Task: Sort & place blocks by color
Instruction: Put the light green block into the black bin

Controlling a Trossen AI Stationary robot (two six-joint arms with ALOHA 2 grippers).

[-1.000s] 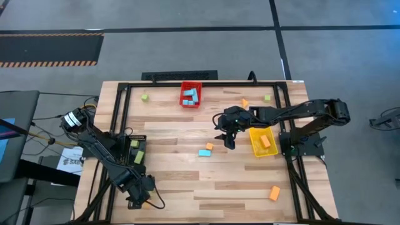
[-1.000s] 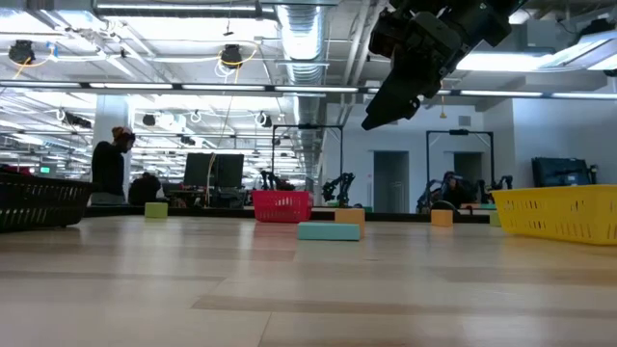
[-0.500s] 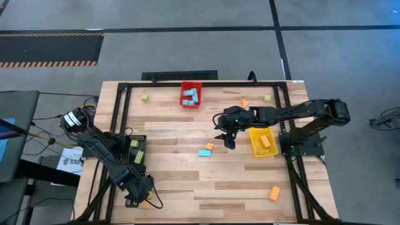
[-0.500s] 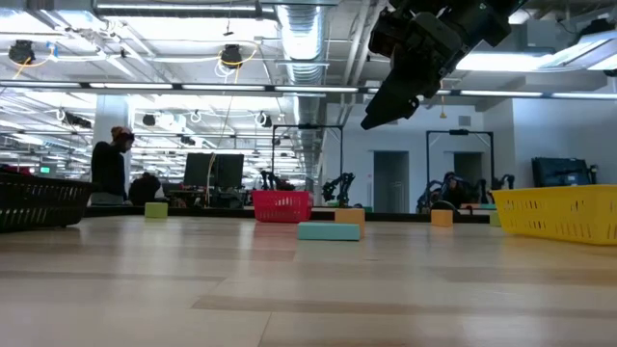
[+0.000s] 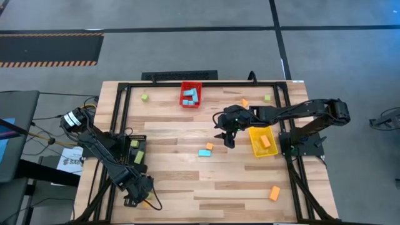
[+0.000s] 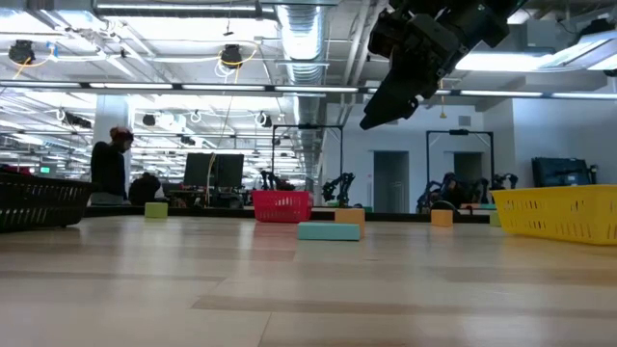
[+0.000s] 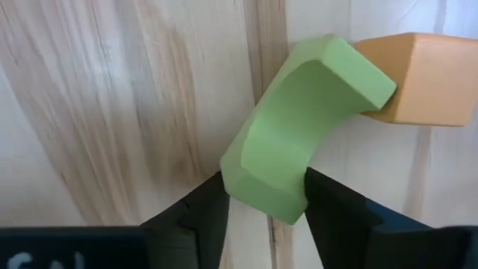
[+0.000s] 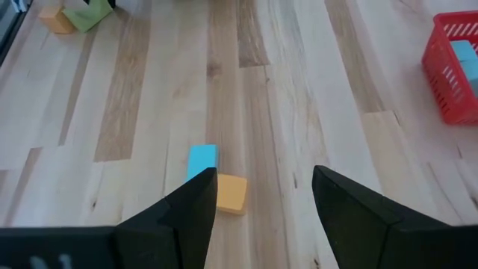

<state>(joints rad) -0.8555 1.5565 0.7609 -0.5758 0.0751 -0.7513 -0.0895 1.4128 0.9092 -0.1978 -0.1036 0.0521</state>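
At the table's near left corner we find the left gripper (image 5: 139, 195) low over the wood, and only its wrist view shows what it does: the 2 dark fingers (image 7: 202, 217) are closing around the end of a curved yellow-green block (image 7: 299, 142), which touches an orange block (image 7: 422, 78) just beside it. From above, both pieces are mostly hidden under the arm. Near the table's near right edge lies 1 orange bar (image 5: 274, 193), apart from everything else.

Toward the middle we see a light-blue bar (image 5: 204, 152) with a small orange cube (image 5: 209, 146) just beside it; the low view shows them as 1 bar (image 6: 328, 230) with the cube behind. The right gripper (image 5: 225, 139) hangs above and just right of this pair, fingers spread and holding nothing, as its wrist view makes plain. The low view confirms it is well clear of the table.

To its right sits the yellow bin (image 5: 253, 149) holding 1 orange bar. At the left edge a black bin (image 5: 139, 137) holds green blocks. At the far edge, the red bin (image 5: 182, 103) holds light-blue blocks, with single green cubes (image 5: 144, 97) to either side.
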